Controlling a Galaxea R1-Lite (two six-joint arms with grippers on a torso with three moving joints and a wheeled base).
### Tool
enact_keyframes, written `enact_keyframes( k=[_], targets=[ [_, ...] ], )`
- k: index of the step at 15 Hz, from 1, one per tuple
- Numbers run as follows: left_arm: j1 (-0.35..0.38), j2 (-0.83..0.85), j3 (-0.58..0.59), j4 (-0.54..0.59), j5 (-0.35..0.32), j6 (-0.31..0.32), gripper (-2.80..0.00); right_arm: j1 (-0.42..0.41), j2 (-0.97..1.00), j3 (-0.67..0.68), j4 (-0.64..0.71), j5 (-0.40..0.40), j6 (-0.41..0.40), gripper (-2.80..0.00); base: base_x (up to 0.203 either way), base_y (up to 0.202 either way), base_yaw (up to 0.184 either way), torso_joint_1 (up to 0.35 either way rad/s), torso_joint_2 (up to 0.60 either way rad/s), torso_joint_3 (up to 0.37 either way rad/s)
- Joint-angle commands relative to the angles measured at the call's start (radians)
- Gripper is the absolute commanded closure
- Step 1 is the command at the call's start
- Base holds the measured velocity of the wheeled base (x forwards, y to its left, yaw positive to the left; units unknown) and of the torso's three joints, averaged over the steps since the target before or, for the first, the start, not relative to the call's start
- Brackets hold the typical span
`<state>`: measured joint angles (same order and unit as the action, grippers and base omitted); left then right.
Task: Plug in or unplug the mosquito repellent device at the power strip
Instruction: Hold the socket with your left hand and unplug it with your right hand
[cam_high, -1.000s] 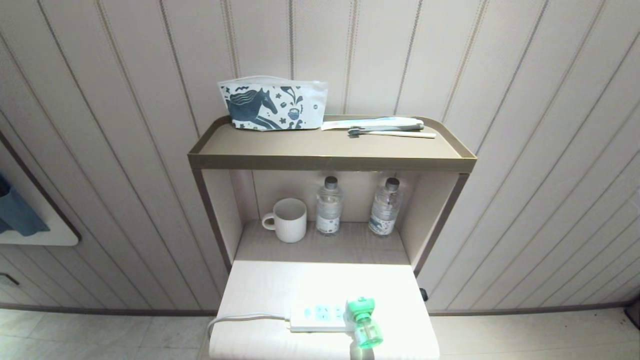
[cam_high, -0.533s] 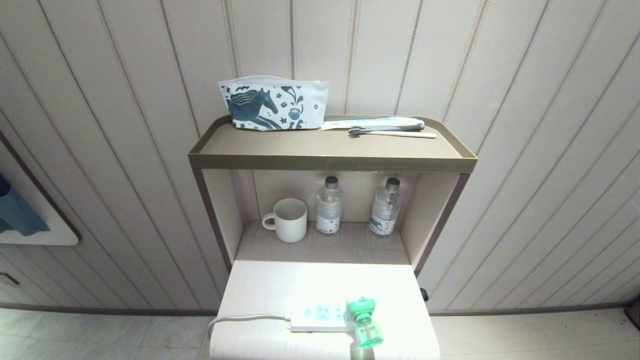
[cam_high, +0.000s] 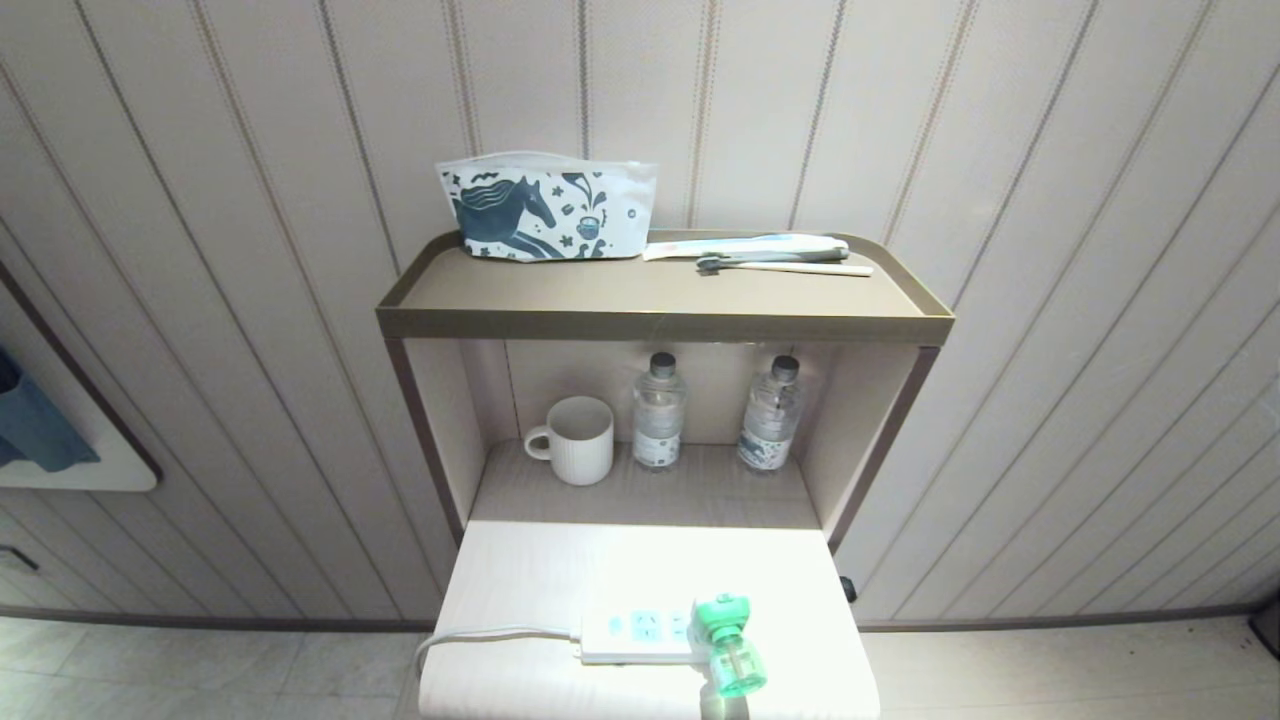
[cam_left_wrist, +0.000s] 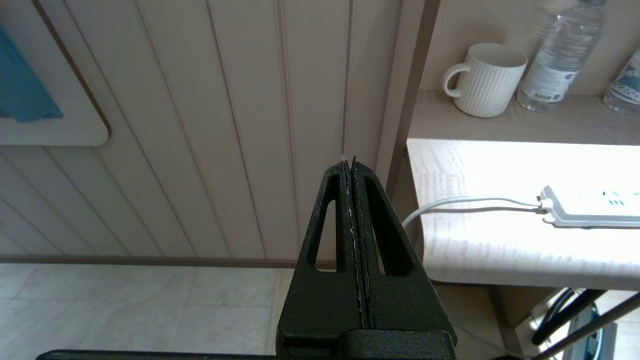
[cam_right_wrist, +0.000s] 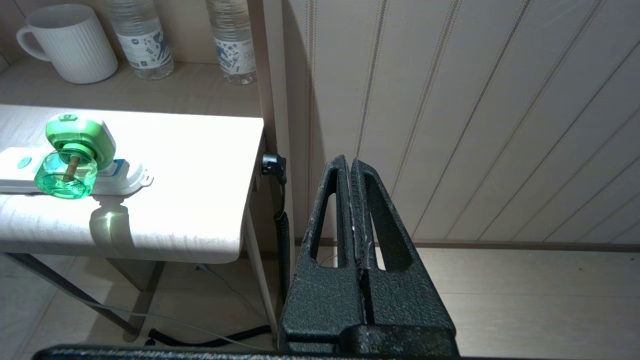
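- Head view: a pale wooden table (cam_high: 520, 590) stands against a panelled wall, with a two-level shelf unit behind it.
- On the near part of the table lies the power strip (cam_high: 640, 632), white with light-blue socket panels; its grey-white cord (cam_high: 490, 636) runs off the table's left edge.
- At the strip's right end sits the mosquito repellent device (cam_high: 728, 640), its green-centred head seated on the strip and its clear green bottle pointing toward the near table edge.
- On the lower shelf stand a white ribbed mug (cam_high: 575, 440) and two clear water bottles (cam_high: 657, 412), all upright and side by side.
- On the top shelf, a pouch printed with a blue horse (cam_high: 545, 208) stands beside a toothbrush (cam_high: 785, 266).
- Neither arm appears in the head view.
- Left wrist view: the left gripper (cam_left_wrist: 353, 165) has its black fingers pressed together, holding nothing, off the table's left side, well apart from the strip.
- Right wrist view: the right gripper (cam_right_wrist: 349, 162) is likewise fully closed and empty, off the table's right side, well apart from the device.
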<state>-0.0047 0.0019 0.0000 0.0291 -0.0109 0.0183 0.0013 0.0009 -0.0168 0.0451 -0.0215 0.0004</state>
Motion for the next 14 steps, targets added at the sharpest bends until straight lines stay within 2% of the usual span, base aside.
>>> enact_keyframes(
  k=[1,14],
  targets=[
    [0.000,0.000,0.000,0.000,0.000,0.000,0.00,0.000,0.002,0.001,0.001,0.000,0.000,0.00,0.000,0.000,0.000,0.000,0.00,0.000],
    [0.000,0.000,0.000,0.000,0.000,0.000,0.00,0.000,0.004,0.000,-0.002,-0.002,-0.003,0.00,0.000,0.000,0.000,0.000,0.00,0.000]
  ],
)
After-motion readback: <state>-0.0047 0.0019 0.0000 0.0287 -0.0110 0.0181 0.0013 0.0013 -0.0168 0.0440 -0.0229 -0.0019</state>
